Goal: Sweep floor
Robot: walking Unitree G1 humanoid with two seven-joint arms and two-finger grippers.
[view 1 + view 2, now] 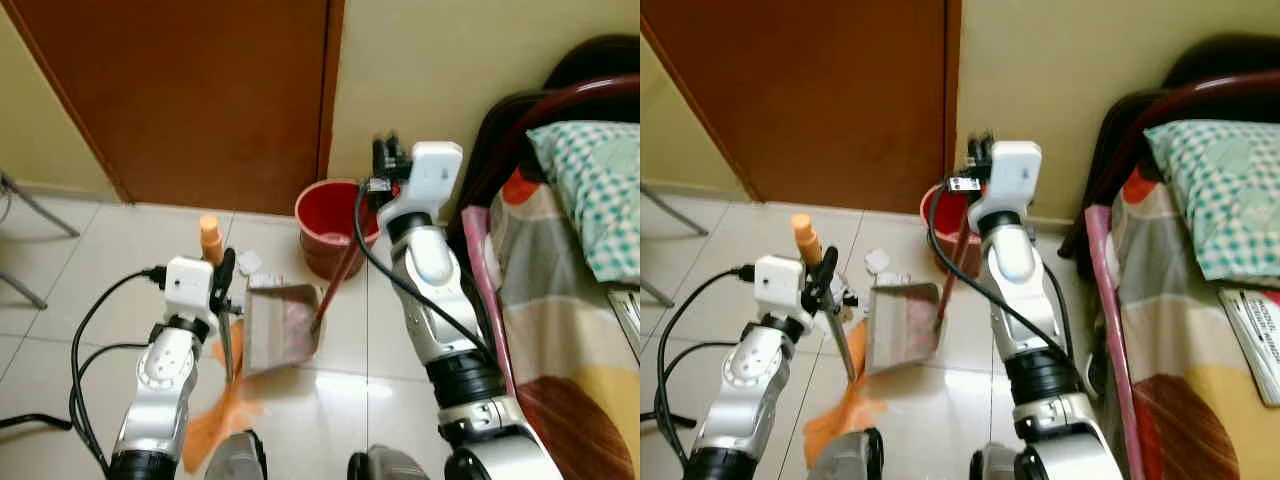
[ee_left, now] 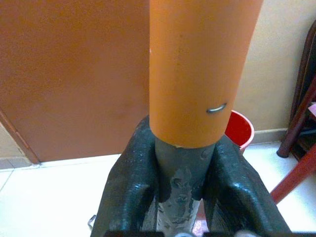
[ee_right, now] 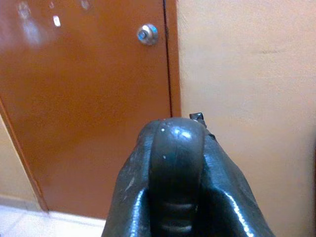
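Observation:
My left gripper (image 1: 222,285) is shut on the grey shaft of a broom, just below its orange grip (image 1: 209,240). The orange bristles (image 1: 215,420) rest on the tiles near my feet. In the left wrist view the fingers (image 2: 128,192) clamp the shaft under the orange grip (image 2: 202,69). My right gripper (image 1: 388,160), raised high, is shut on the top of a dark stick handle (image 1: 335,285). That handle slants down to a grey dustpan (image 1: 283,325) standing on the floor beside the broom. White scraps (image 1: 248,263) lie just behind the pan.
A red bucket (image 1: 325,225) stands against the wall behind the dustpan. A brown door (image 1: 200,90) with a knob (image 3: 147,34) is at the back left. A bed (image 1: 570,300) with a dark frame lies close on the right. Metal chair legs (image 1: 20,210) show at far left.

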